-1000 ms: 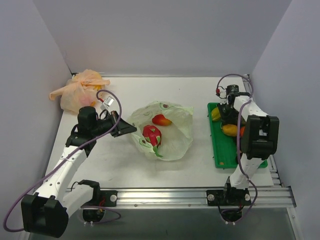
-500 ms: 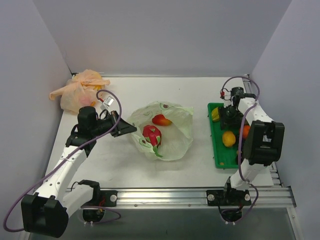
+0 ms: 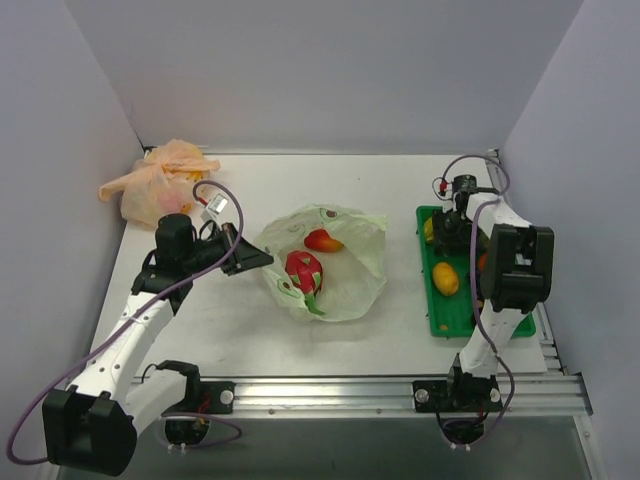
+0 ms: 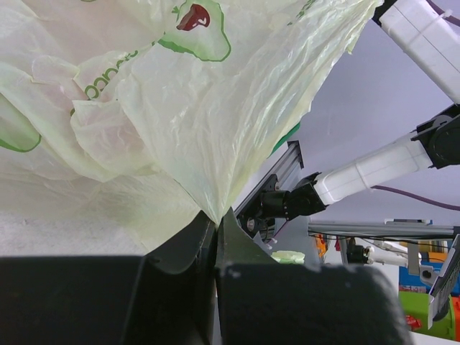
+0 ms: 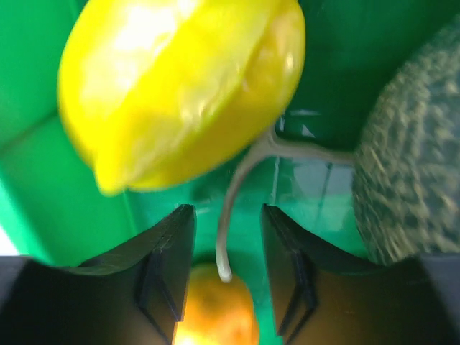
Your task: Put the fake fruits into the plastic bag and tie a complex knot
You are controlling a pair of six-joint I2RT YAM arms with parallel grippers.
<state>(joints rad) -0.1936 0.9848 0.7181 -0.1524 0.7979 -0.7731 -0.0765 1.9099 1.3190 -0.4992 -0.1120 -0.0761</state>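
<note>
One yellow-orange fruit (image 3: pixel 446 278) shifted; right tool (image 5: pixel 226 215) opened.

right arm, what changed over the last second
The right gripper opened and now faces the starfruit. The yellow-orange fruit on the tray shifted nearer and leftward, out from under the arm; whether it was let go does not show. Unchanged: the left gripper shut on the bag, with the dragon fruit inside it.
</note>
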